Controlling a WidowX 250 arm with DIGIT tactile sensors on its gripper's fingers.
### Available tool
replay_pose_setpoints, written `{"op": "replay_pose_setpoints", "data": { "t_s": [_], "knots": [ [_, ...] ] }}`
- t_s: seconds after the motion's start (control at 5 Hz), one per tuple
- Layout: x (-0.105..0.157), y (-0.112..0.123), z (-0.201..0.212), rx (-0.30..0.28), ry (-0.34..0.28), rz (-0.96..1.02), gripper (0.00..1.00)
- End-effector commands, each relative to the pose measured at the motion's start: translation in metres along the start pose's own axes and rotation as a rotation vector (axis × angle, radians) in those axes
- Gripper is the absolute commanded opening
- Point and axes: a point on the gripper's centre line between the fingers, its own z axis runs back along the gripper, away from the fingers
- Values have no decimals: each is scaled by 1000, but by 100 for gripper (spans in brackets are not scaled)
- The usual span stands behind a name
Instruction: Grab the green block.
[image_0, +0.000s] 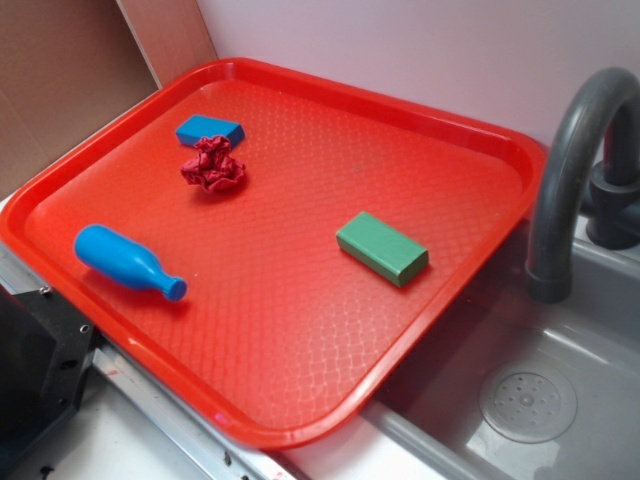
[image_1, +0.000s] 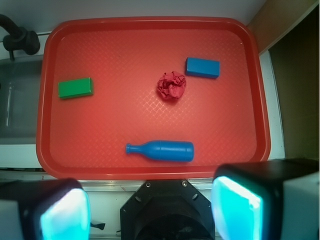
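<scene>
The end effector (image_1: 150, 210) is hanging high above the near edge of the red tray (image_1: 150, 172), pointing straight down in the wrist view. Its two fingers (image_1: 65, 212) are standing wide apart at the bottom corners of that view, released, with nothing between them. In the exterior view the arm itself is not showing; only a black piece of hardware is sitting at the lower left corner.

The green block (image_0: 382, 247) is lying flat on the tray, toward the side nearest the sink (image_0: 560, 400), well apart from the end effector and from everything else on the tray. In the wrist view the block is sitting at the left part of the tray, close to its left rim.

A blue block (image_0: 210, 130) is lying near the tray's far corner, with a crumpled red cloth (image_0: 213, 166) just beside it. A blue bottle (image_0: 126, 262) is lying on its side near the tray's front rim, closest to the end effector. A dark grey faucet (image_0: 575, 150) is arching over the sink beside the tray.
</scene>
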Motion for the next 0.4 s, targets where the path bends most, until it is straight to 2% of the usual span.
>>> {"op": "replay_pose_setpoints", "data": {
  "t_s": [0.0,0.2],
  "knots": [
    [0,0,0,0,0,0,100],
    [25,-9,-20,6,-33,-208,100]
  ]
}}
